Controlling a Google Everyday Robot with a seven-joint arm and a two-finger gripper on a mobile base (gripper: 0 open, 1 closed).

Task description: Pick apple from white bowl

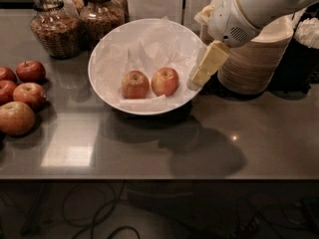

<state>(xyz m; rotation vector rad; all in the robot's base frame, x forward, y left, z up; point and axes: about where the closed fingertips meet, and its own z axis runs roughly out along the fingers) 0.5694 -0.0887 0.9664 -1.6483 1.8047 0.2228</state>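
The white bowl (pixel 97 81) stands at the back middle of the dark table, lined with crumpled white paper. Two apples lie side by side in it. The apple (pixel 165 81) on the right is bright orange-red with pale yellow patches. A duller, browner-red apple (pixel 135 84) touches or nearly touches its left side. My gripper (pixel 201 72) hangs from the white arm at the upper right. It points down and left, over the bowl's right rim, a little right of the apple and apart from it.
Several darker red apples (pixel 31 94) lie on the table at the far left. Two glass jars (pixel 50 28) stand behind the bowl's left. A stack of tan disposable bowls (pixel 254 61) stands right of the bowl, behind the gripper. The table's front edge (pixel 159 177) runs across the frame.
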